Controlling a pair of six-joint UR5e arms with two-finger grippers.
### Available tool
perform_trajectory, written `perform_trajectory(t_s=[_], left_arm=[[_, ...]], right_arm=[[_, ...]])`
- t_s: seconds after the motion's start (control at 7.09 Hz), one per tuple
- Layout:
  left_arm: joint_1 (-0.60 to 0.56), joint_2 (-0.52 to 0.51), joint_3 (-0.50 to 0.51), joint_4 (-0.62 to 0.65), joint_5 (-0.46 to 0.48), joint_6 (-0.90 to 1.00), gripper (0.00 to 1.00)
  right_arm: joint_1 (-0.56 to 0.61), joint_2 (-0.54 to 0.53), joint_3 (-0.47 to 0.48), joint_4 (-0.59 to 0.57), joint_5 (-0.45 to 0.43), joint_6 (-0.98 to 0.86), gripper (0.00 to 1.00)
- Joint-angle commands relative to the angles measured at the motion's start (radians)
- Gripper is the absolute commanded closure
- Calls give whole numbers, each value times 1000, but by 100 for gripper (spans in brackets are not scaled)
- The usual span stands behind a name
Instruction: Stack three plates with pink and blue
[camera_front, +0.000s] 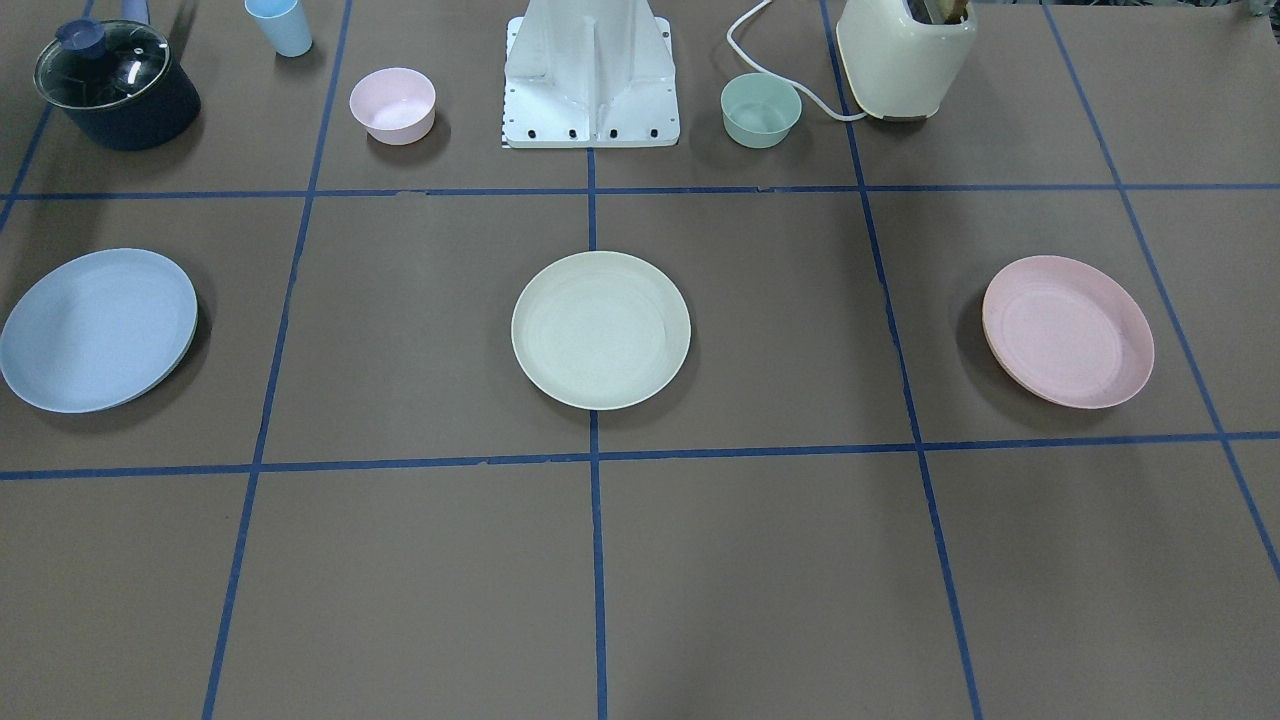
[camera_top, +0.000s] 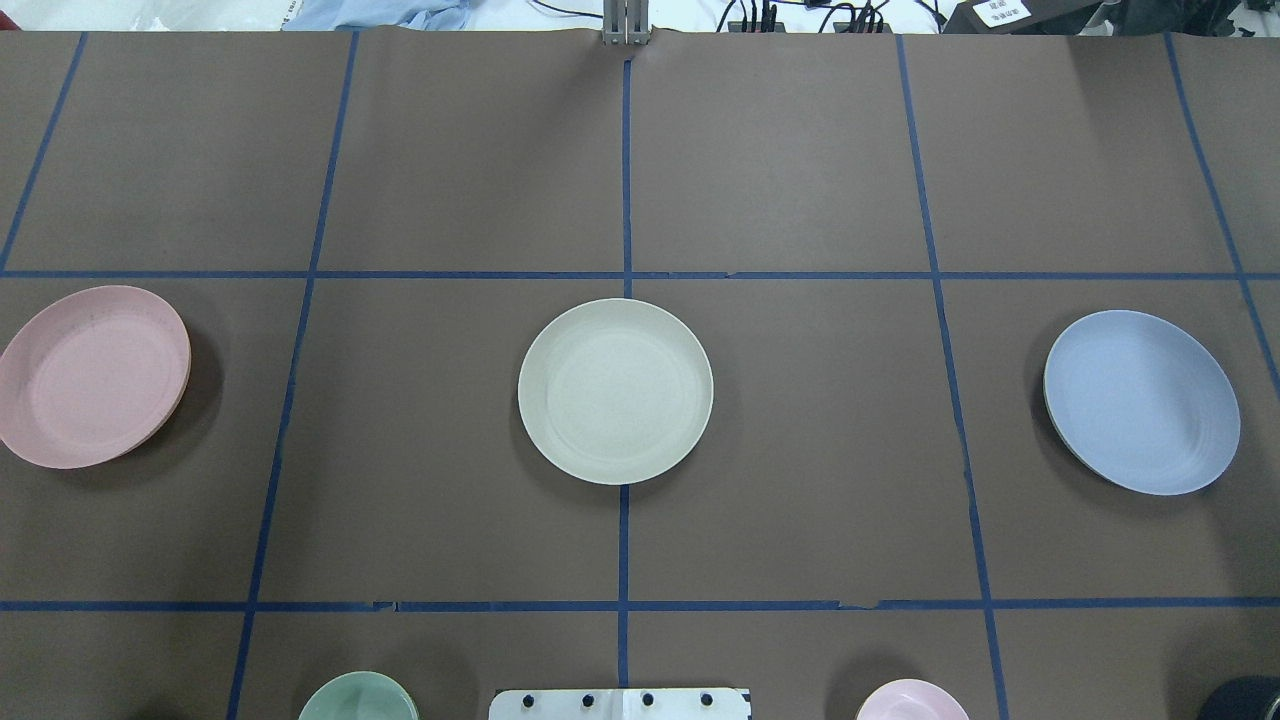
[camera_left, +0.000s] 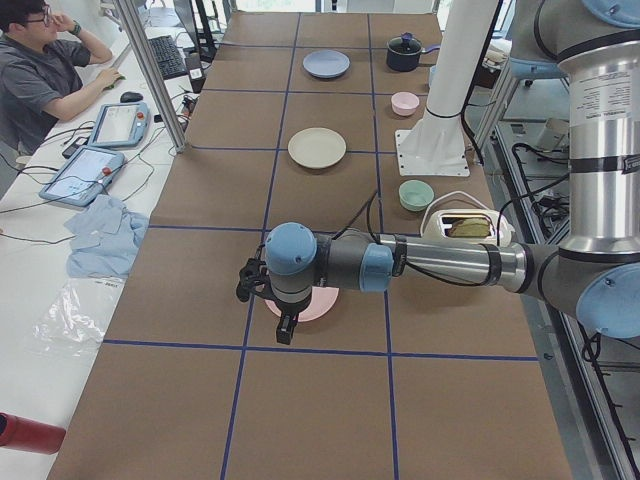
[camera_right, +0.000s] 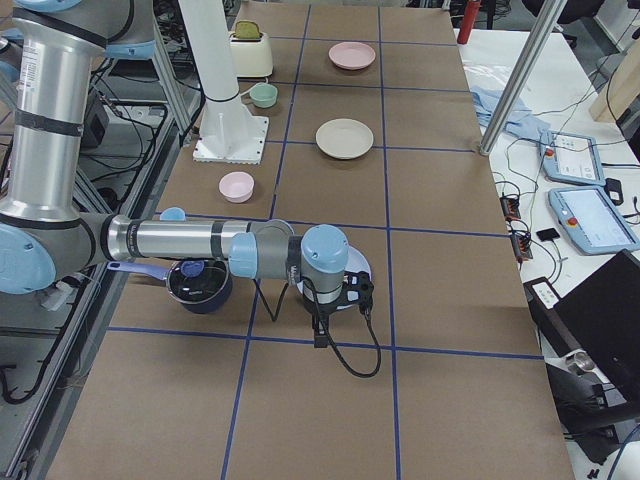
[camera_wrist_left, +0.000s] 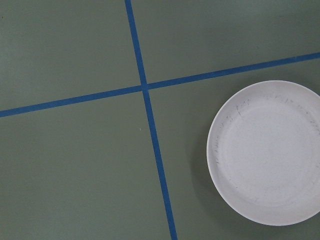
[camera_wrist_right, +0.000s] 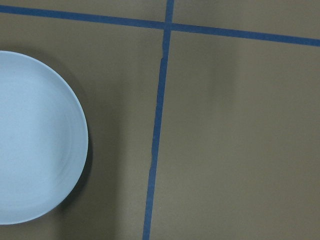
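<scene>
Plates, three of one size, round and shallow, none stacked: the cream plate (camera_front: 600, 330) sits at the middle of the worktop (camera_front: 780, 560) on a blue tape line, the pink plate (camera_front: 1068, 331) well apart on the robot's left, and the blue plate (camera_front: 98, 330) well apart on its right. All three lie flat in one row and each is bare. Progress is nil as judged from this layout. Both coloured plates have yet to be lifted and brought together with the cream one, so the whole of the stacking is left. The left claw (camera_left: 284, 328) hangs past the outer edge of the pink plate and the right claw (camera_right: 319, 335) past that of the blue plate, neither touching. Each shows only in a side view, so I cannot tell whether its fingers are spread or pressed together. Other containers stand along the robot's edge. The small pink bowl (camera_front: 392, 105) and the mint-green bowl (camera_front: 761, 110) are both empty. The pale blue cup (camera_front: 280, 25) shows nothing inside as far as can be seen. The dark pot (camera_front: 115, 85) is closed under a glass lid, contents not discernible. The cream toaster (camera_front: 905, 55) holds something brown in its slot — probably bread.
</scene>
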Motion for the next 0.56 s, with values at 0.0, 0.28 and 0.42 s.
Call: perform_trajectory(t_s=[0.0,0.28,0.42], left_arm=[[0,-1,-8,0,-2,2,0],[0,-1,-31,-30,-12,3,0],[0,1,-29,-87,-3,14,0]], right_arm=[[-1,0,0,-2,0,0,0],[-1,3,0,0,-8,6,0],[-1,8,2,6,-5,6,0]])
